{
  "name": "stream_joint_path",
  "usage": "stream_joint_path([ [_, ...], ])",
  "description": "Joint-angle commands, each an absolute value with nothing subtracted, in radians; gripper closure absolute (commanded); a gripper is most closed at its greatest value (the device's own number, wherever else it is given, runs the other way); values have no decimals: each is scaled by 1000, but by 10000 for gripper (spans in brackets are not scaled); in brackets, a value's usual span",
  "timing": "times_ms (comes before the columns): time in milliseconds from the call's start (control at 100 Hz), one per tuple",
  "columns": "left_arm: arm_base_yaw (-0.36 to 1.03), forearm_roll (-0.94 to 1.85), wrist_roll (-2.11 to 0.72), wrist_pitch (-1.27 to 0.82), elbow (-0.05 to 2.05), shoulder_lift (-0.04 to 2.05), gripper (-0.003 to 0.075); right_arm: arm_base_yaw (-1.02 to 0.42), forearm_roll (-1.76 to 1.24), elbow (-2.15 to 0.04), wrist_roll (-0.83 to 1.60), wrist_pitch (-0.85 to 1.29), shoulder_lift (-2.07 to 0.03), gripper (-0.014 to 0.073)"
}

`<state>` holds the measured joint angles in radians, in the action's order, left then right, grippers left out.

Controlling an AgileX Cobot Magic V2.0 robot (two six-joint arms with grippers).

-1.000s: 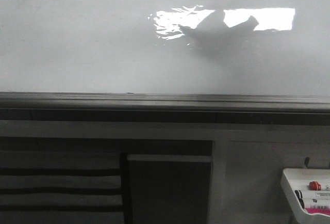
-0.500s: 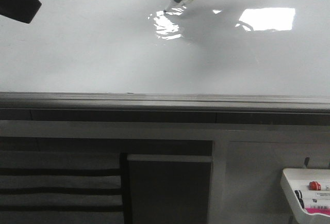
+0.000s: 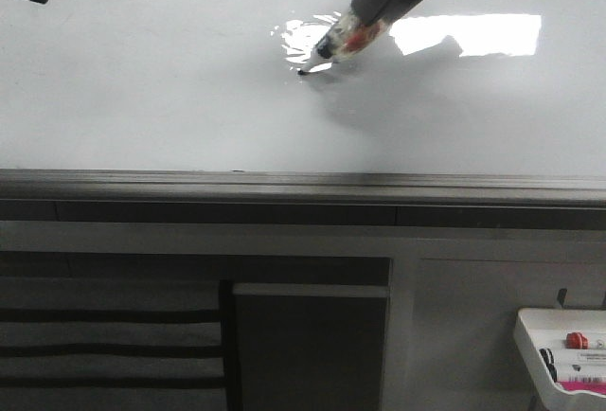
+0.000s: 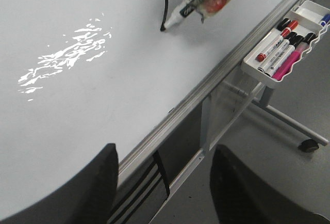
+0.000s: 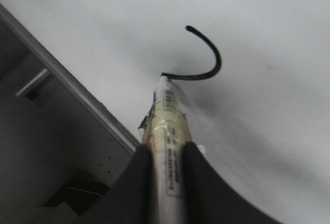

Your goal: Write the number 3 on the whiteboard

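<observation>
**Right tool presses marker to the whiteboard, first curve drawn**

Right tool [image 5: 166,170] is closed on a marker [image 5: 168,126], its two dark fingers [image 5: 140,177] clamping the barrel on either side. The marker tip touches the whiteboard [image 3: 151,98], well above the grey rail [image 3: 284,184] along the board's lower edge. From the tip runs a black curved stroke [image 5: 206,59], the only part of the number 3 on the board so far; in the left wrist view it shows as a hook [image 4: 157,4] ending at the tip. The front view shows only a small dark mark [image 3: 303,72] at the tip, amid glare.

Left tool [image 4: 162,182] holds nothing, its fingers spread wide apart, in front of the board's upper left, well above the rail. A white tray [image 4: 309,10] holding several markers [image 4: 281,48] hangs below the rail
</observation>
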<state>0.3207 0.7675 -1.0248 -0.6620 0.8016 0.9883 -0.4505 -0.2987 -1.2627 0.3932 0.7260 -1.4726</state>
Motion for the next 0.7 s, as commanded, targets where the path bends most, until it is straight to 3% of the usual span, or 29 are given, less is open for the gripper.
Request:
stream_joint_path([
  [0,317,811,-1017,-619,836,971,356,-432,-278,-1280,401,628,-1450,647],
  [180,317,811,-1017,-595,836,971,356,-364,-281,-1202,401,725,-1363,647],
  [490,317,811,-1018,-584,836,971,356,-519,-331,-1129,401,476,-1409,647],
  [690,317,802,-1024,-578,836,971,356,-539,-331,-1182,457,554,-1374,647],
])
